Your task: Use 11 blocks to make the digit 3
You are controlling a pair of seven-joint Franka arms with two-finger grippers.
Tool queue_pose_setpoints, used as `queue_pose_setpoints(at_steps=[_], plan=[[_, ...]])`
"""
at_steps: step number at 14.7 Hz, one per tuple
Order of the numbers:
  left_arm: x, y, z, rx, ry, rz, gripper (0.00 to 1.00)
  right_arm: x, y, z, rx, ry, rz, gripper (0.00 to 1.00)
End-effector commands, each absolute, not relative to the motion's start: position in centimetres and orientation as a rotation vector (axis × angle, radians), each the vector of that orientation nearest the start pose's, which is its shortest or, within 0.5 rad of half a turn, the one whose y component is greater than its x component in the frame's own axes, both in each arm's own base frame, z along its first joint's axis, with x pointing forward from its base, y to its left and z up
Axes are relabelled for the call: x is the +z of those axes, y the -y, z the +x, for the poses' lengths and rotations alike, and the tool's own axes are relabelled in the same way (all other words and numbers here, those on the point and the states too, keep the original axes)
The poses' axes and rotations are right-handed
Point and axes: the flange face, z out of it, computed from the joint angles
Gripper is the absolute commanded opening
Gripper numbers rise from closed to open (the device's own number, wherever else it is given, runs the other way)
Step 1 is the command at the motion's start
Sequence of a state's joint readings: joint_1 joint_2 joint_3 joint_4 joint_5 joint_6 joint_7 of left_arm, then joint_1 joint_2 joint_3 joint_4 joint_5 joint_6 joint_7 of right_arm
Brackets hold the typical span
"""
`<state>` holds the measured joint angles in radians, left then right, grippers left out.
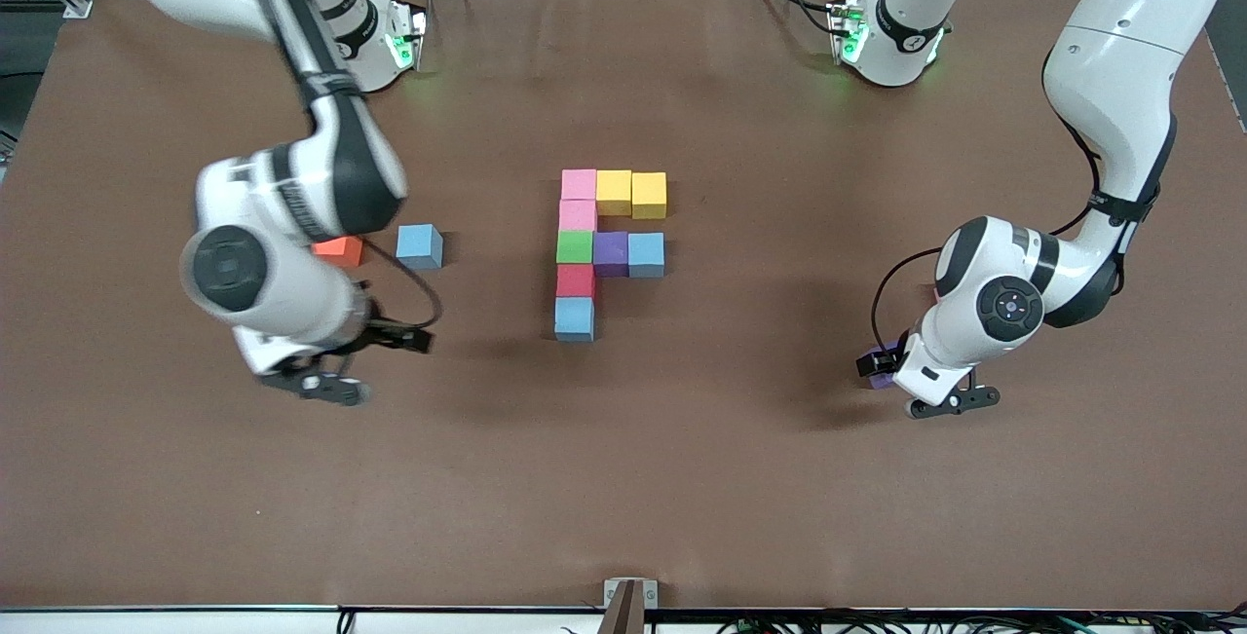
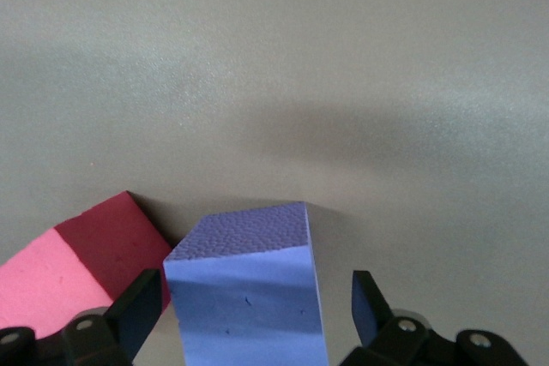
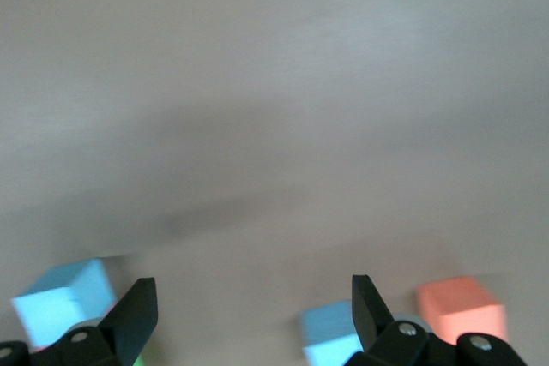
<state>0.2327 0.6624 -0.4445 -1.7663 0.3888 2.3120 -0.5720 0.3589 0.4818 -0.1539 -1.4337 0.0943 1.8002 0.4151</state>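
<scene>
**Nine cubes set in the figure, a purple one between the left gripper's fingers**

On the brown table [image 1: 682,478] the partial digit 3 [image 1: 604,249] stands near the middle. Its column runs toward the front camera: a pink foam cube [image 1: 579,184], a second pink foam cube [image 1: 578,215], a green foam cube [image 1: 575,246], a red foam cube [image 1: 576,279] and a light blue foam cube [image 1: 575,317], each touching the next. From the first pink cube a bar of two yellow foam cubes [image 1: 631,193] runs toward the left arm's end of the table. From the green cube a purple foam cube [image 1: 611,252] and another light blue foam cube [image 1: 646,254] form the middle bar. Beside the last cube of the column lies bare table.

The left gripper [image 2: 257,315] is low at the table toward the left arm's end. Its fingers [image 2: 137,310] stand on either side of a loose purple foam cube [image 2: 244,297], with a gap visible at each side, so they are spread and not clamped on it. A loose red foam cube [image 2: 86,259] lies just beside that purple one.

The right gripper [image 1: 326,366] hangs over bare table toward the right arm's end, its fingers [image 3: 133,315] spread wide and holding nothing. Near it, farther from the front camera, sit a third light blue foam cube [image 1: 420,245] and an orange foam cube [image 1: 339,250], the latter partly hidden by the arm.
</scene>
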Motion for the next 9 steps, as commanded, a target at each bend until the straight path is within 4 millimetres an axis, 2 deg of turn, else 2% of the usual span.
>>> queue_pose_setpoints(at_steps=[1,2,5,7,9], plan=[[21.0,11.0,64.5,0.036,0.259,-3.111,0.86,43.8,-10.3,65.9,0.193,-0.18,-3.134,1.0],[20.7,11.1,64.4,0.042,0.255,-3.111,0.82,44.2,-7.0,66.1,0.205,-0.114,-3.131,1.0],[20.4,11.3,64.1,0.056,0.254,-3.109,0.59,46.6,-0.3,66.6,0.205,0.012,-3.16,1.0],[20.2,11.3,64.0,0.06,0.257,-3.108,0.45,49.2,1.8,66.3,0.245,0.03,-3.217,1.0],[20.6,11.5,64.0,0.054,0.336,-3.099,0.4,51.7,3.1,65.8,0.281,0.0,-3.239,1.0]])
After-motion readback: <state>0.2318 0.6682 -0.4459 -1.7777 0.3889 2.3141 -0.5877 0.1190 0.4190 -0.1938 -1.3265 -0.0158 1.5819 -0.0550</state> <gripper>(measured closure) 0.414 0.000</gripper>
